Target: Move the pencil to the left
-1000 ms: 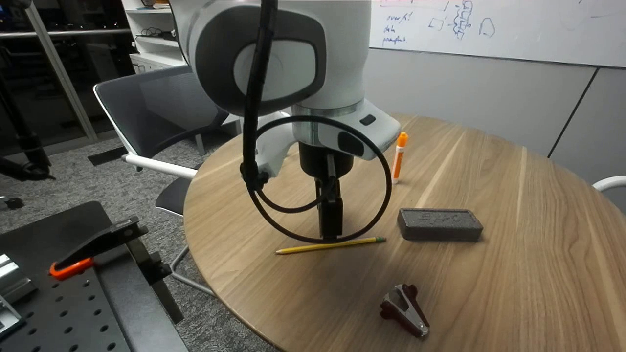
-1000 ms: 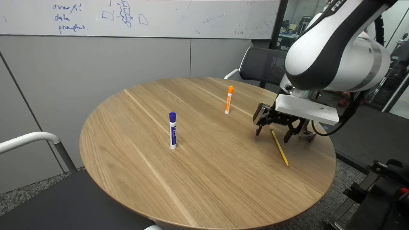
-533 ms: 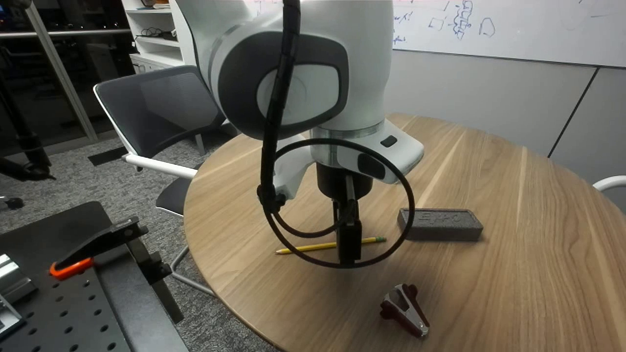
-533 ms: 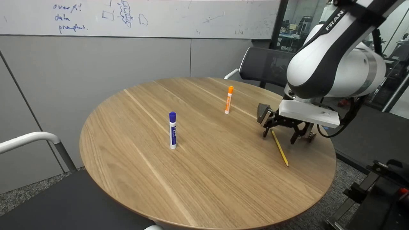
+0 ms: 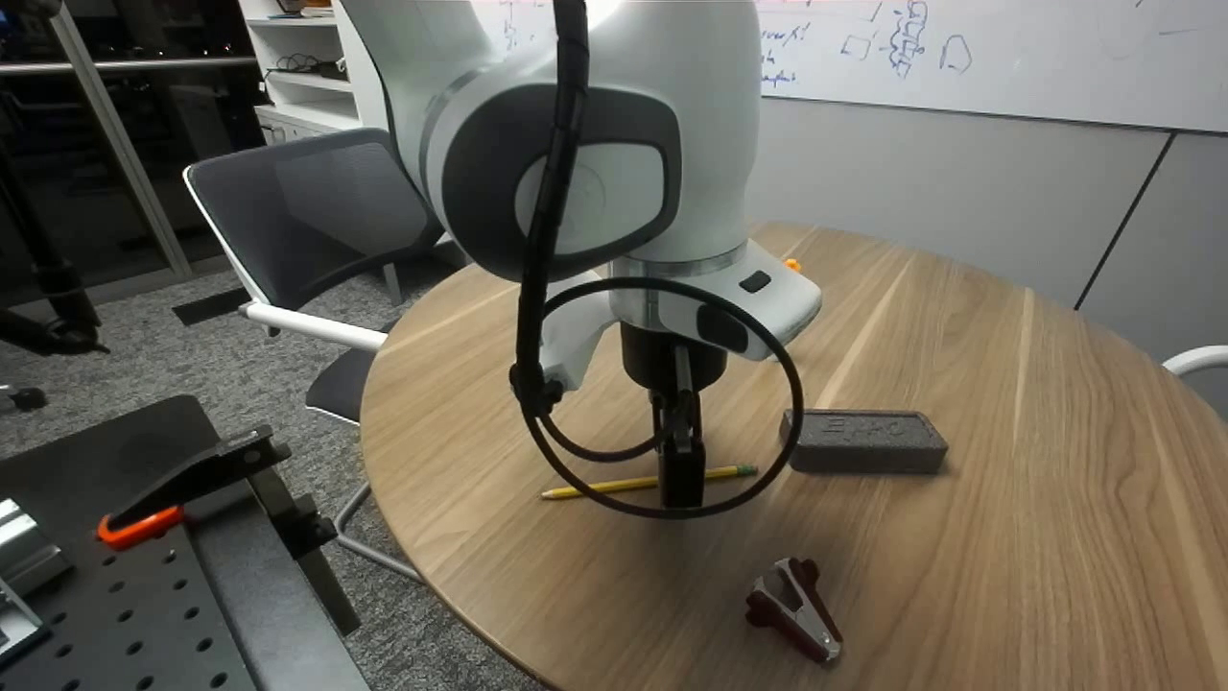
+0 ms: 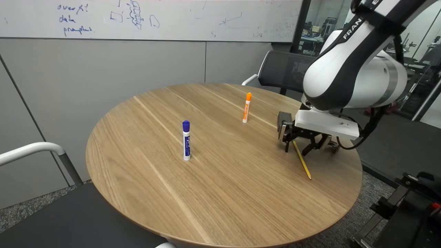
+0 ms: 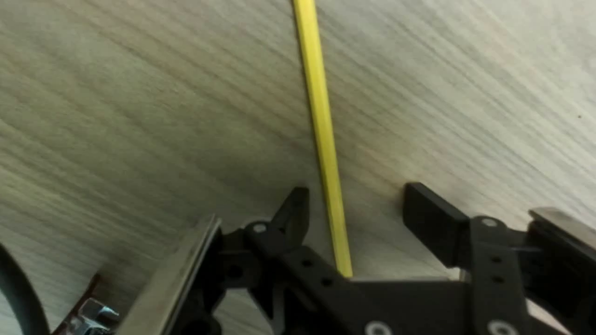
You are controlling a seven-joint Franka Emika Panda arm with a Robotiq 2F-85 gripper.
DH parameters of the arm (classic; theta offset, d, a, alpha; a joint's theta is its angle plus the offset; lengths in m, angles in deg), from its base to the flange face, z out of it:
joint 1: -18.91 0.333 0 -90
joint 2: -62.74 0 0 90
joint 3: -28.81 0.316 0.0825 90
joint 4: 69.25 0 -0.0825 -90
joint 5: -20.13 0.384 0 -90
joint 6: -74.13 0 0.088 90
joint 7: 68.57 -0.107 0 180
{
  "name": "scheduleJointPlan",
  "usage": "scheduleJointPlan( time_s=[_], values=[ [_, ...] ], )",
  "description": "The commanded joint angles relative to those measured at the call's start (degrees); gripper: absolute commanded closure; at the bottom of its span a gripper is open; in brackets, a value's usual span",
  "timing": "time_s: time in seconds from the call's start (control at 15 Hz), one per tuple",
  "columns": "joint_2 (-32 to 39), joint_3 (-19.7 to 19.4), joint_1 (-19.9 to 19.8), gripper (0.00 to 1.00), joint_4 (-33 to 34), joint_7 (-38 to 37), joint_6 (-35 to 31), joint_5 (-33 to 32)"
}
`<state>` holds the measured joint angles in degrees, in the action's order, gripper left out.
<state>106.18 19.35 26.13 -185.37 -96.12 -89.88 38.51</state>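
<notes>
the table (image 6: 220, 186) is round and wood-grained, with paler streaks across it. grey wall (image 6: 113, 72) panels stand behind, and above them a whiteboard (image 6: 193, 20) with blue scribbles. a mesh chair (image 5: 312, 216), grey carpet (image 5: 144, 374), white shelves (image 5: 312, 117) and a black plate (image 5: 163, 629) full of holes take up the left of an exterior view. on the wood, the orange marker (image 6: 246, 108) and blue marker (image 6: 186, 143) stand on end; the eraser (image 5: 868, 443) lies flat, and the staple remover (image 5: 796, 614) is nearer the camera.

the pencil (image 5: 624, 484) lies on the table, left of the eraser and apart from it in an exterior view. its long axis runs nearly sideways there, sharpened tip to the left, green-banded end to the right. in the wrist view it runs top to bottom, leaning slightly.

the gripper (image 7: 356, 204) is low over the pencil, its fingers (image 7: 298, 214) apart, one on each side, with a gap showing to both; whether they touch the wood i cannot tell.

against half a second ago, the pencil lies just as it did. the fingertips look closer together, the arm (image 6: 358, 65) has shifted a little left in both exterior views, and the orange marker's cap now shows past it.
</notes>
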Motion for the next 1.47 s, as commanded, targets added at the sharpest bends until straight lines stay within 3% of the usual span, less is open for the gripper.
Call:
scheduleJointPlan(
  time_s=[0.0,0.27,0.53,0.87,1.13,1.4],
  values=[
    [1.01,-1.68,1.34,0.73,1.56,-2.55,2.28,-1.75],
    [0.52,-3.94,2.85,1.0,2.77,-4.84,9.18,-3.75],
    [-5.95,-3.28,2.88,0.97,-0.11,-4.59,16.1,-6.63],
    [-17.78,-0.35,7.5,0.97,-8.39,-6.23,11.22,-8.86],
    [-16.95,6.29,11.1,0.97,-5.38,-10.35,4.21,-7.11],
    [-9.64,7.79,15.28,0.97,4.06,-15.26,1.68,-8.74]
  ],
)
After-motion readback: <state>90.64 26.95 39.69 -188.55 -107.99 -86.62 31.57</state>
